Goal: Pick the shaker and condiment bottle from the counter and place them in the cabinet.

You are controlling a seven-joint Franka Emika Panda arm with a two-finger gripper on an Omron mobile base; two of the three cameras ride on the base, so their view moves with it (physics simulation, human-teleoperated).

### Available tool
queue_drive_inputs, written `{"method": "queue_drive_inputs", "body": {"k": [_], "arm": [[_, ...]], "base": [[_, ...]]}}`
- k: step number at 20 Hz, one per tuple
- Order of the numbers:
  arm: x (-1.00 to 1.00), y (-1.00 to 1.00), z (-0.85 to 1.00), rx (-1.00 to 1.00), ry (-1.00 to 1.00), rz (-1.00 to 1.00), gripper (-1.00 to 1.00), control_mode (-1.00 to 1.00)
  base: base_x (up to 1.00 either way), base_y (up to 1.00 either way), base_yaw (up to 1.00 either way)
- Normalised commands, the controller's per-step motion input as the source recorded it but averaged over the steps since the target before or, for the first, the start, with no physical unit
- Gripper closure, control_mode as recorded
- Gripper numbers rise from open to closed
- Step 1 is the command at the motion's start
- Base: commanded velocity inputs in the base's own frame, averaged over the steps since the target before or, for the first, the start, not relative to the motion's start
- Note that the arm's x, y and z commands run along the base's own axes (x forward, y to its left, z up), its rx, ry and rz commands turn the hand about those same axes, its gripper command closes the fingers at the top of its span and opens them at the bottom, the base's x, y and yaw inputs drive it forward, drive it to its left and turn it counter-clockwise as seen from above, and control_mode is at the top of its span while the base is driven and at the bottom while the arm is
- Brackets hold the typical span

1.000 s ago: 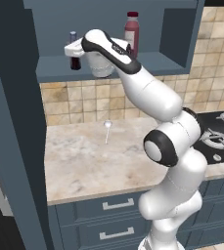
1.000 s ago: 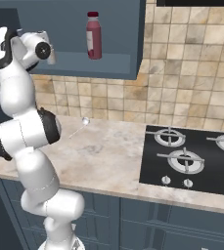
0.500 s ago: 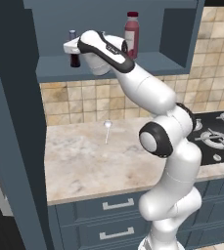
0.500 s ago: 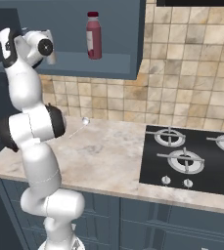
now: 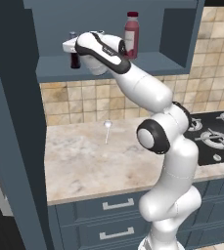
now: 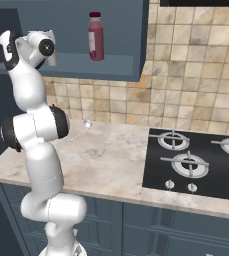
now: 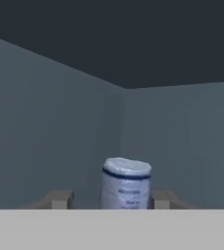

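Item: condiment bottle (image 5: 75, 59). Dark body, standing upright on the shelf of the cabinet (image 5: 133, 68), toward the shelf's left end. From the hand view its pale blue top with a dark band shows against the cabinet's back corner.

Item: gripper (image 7: 109, 199). Reached into the cabinet at bottle height, a finger tip on either side of the bottle. Jaws slightly parted: clear gap on one side, the other tip just beside it (no firm hold evident).

Item: red bottle (image 5: 131, 28). Upright on the same shelf, well right of the dark one.

Item: counter (image 5: 94, 161). Carries a small pale stemmed object (image 5: 107, 126) near its back edge.
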Motion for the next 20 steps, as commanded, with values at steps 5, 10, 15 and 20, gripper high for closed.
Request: {"method": "queue_drive_inputs", "body": {"k": [5, 10, 15, 20], "arm": [[0.10, -0.05, 0.00, 0.00, 0.00, -0.06, -1.00, -1.00], [-0.07, -0.02, 0.00, 0.00, 0.01, -0.09, -1.00, -1.00], [-0.46, 0.00, 0.09, -0.02, 0.00, -0.07, -1.00, -1.00], [-0.56, -0.01, 0.32, -0.01, 0.00, -0.06, -1.00, -1.00]], "base": [[0.00, 0.00, 0.00], [0.00, 0.00, 0.00], [0.00, 0.00, 0.00], [0.00, 0.00, 0.00]]}}
